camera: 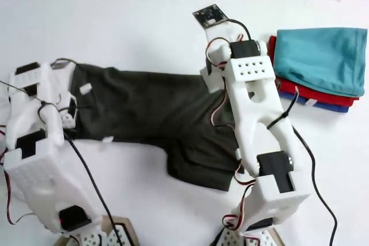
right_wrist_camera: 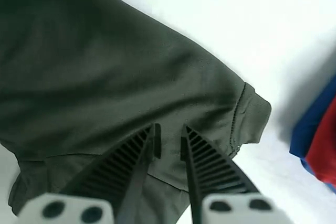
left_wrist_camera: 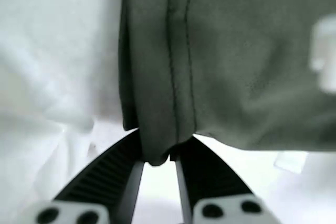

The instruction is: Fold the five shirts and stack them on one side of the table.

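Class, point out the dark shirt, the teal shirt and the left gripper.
dark shirt [camera: 150, 105], high view, middle of cloth
teal shirt [camera: 320, 59], high view, its top face
left gripper [left_wrist_camera: 157, 156], left wrist view, between fingertips

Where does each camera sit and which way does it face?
High view: fixed overhead, facing down on dark shirt, folded stack, left arm, right arm.
Left wrist view: on left arm, facing along left gripper shut on dark shirt's hem.
Right wrist view: on right arm, facing past right gripper at dark shirt, folded stack.
Shared: all three show dark shirt.
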